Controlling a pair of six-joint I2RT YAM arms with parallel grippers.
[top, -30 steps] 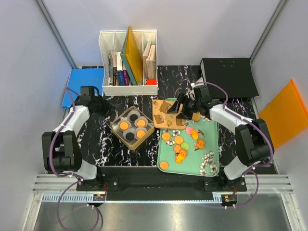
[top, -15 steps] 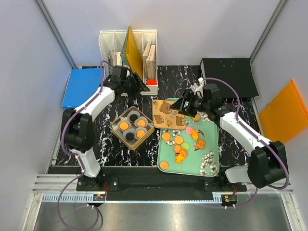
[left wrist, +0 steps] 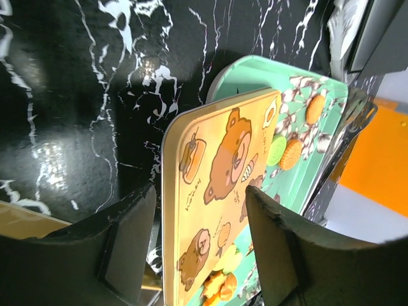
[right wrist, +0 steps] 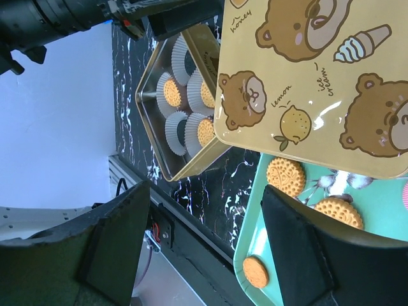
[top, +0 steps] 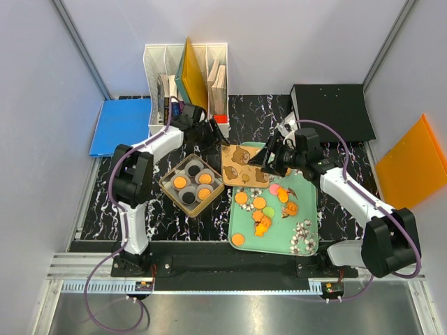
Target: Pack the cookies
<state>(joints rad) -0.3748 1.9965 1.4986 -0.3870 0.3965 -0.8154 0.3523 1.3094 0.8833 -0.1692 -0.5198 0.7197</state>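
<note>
Though unfinished, nearly done. Of the cookies, only a few orange and black ones seated in paper cups inside the gold tin; many more loose on the mint-green tray just beside it. Across that tray's far end, a bear-print yellow lid, off the tin. Near its far-left corner, left gripper, jaws apart, empty; over its right side, right gripper, likewise spread, holding nothing. Remaining, seemingly: closing up.
</note>
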